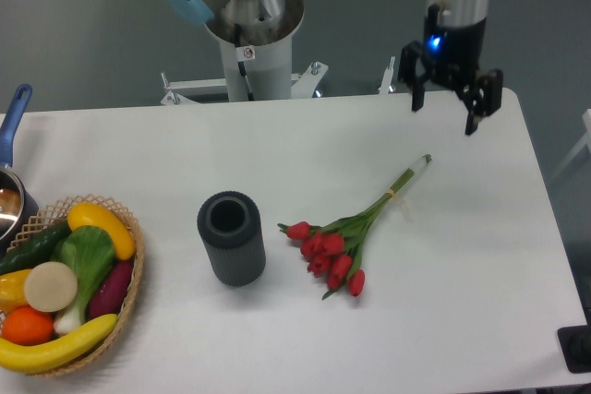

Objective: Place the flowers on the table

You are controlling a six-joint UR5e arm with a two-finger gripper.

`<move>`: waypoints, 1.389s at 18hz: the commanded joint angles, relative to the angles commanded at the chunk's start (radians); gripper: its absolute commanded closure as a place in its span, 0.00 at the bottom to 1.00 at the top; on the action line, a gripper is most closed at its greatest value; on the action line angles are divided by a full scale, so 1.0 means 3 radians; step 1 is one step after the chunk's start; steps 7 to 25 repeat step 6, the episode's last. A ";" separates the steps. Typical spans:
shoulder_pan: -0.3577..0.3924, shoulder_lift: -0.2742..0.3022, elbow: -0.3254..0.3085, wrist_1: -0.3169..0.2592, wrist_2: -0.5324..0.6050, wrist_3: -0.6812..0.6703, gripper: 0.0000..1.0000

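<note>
White table (517,256), rounded corners, matte top; grey floor behind, robot pedestal at the far edge.

Flowers (343,246): red tulip bunch lying flat on the table, right of centre, touching nothing else. Long axis diagonal: buds toward the near left, tied stem ends toward the far right.

Gripper (447,108): raised above the far right part of the table, fingers spread wide, holding nothing. Flowers lie toward the near left of it, well apart; the stem ends are the part closest to it. Judged: flowers already rest on the table, task appears done or nearly so.

Dark cylindrical vase (231,237): upright, just left of the buds, apart from them.

Wicker basket (129,292) of fake fruit and vegetables: near left corner, well apart.

Blue-handled pot (11,182): left edge, partly cut off.

Nothing stands between gripper and flowers.
</note>
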 joint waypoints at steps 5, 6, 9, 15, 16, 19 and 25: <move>0.0154 0.0072 -0.0118 -0.0092 0.0000 0.0293 0.00; 0.0154 0.0077 -0.0118 -0.0103 0.0000 0.0293 0.00; 0.0154 0.0077 -0.0118 -0.0103 0.0000 0.0293 0.00; 0.0154 0.0077 -0.0118 -0.0103 0.0000 0.0293 0.00; 0.0154 0.0077 -0.0118 -0.0103 0.0000 0.0293 0.00; 0.0154 0.0077 -0.0118 -0.0103 0.0000 0.0293 0.00; 0.0154 0.0077 -0.0118 -0.0103 0.0000 0.0293 0.00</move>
